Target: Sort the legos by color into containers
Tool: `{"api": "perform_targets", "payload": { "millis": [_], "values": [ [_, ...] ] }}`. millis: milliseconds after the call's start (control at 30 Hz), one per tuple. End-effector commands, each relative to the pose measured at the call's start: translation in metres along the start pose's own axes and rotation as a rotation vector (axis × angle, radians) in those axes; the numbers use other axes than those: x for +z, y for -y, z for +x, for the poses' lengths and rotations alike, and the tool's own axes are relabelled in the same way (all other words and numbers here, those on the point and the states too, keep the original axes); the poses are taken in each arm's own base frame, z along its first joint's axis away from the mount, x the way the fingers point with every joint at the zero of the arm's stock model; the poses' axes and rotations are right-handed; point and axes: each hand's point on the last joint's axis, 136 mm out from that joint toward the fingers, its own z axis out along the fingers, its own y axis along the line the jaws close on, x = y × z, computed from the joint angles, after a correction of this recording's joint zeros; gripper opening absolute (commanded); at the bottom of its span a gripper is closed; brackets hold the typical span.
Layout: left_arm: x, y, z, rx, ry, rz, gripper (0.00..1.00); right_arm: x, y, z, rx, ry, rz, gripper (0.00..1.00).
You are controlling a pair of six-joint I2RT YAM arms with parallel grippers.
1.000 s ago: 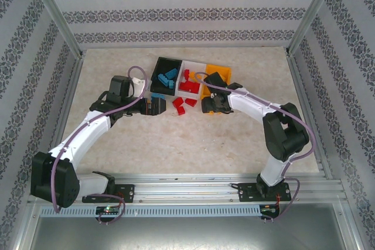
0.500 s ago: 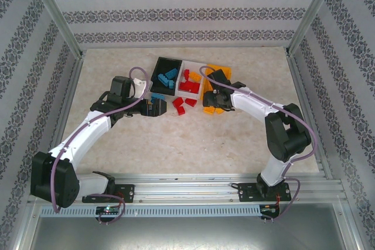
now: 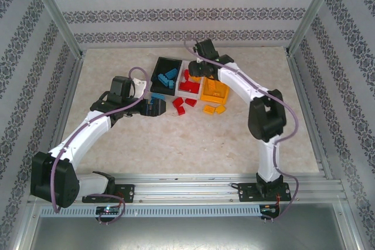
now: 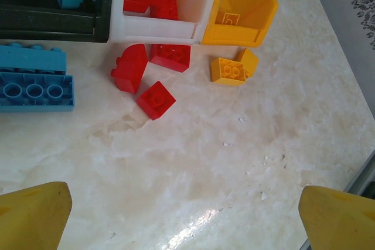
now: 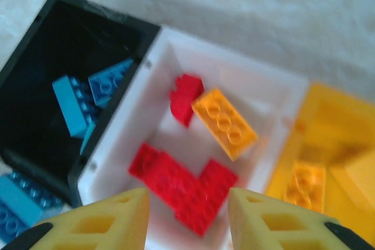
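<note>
Hovering the right gripper (image 5: 187, 198) over the white bin (image 5: 234, 65), fingers partway apart w/ nothing between them, we judge the step is fetching the stray orange brick (image 5: 224, 122) that appears to lie in there right beside a red brick (image 5: 185, 98). We drop straight down, centre across its short width w/o nudging the red brick, then carry it to the orange bin (image 5: 337, 127) alongside. Our left gripper (image 4: 186, 209) hangs wide open over the table (image 4: 234, 162) nr loose red legos (image 4: 155, 99).
</note>
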Motion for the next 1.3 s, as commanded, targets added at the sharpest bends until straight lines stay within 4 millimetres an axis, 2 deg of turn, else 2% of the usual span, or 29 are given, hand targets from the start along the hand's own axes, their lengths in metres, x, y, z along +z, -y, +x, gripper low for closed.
{"api": "perform_targets", "payload": {
  "millis": [0,100,267,633,767,933,1267],
  "values": [
    [-0.004,0.004,-0.004,0.034,-0.003,-0.011,1.00,0.031,0.015,0.012,-0.082,-0.125,0.033,0.41],
    [-0.003,0.002,-0.004,0.032,-0.008,-0.017,1.00,0.049,0.017,0.002,-0.115,-0.144,0.048,0.41],
    [-0.001,0.003,-0.003,0.025,-0.014,-0.010,1.00,0.071,0.024,0.001,-0.164,-0.180,0.085,0.41],
    [0.000,0.006,-0.004,0.010,-0.017,0.012,1.00,0.102,0.028,0.024,-0.167,-0.239,0.053,0.43],
    [-0.001,0.007,-0.005,0.008,-0.011,0.017,1.00,0.110,0.038,0.039,-0.169,-0.297,0.086,0.44],
    [-0.003,0.010,-0.007,0.012,-0.003,0.022,1.00,0.096,0.050,0.064,-0.175,-0.403,0.148,0.43],
    [-0.008,0.013,-0.011,0.011,0.016,0.031,1.00,0.053,0.049,0.094,-0.208,-0.498,0.211,0.42]
  ]
}}
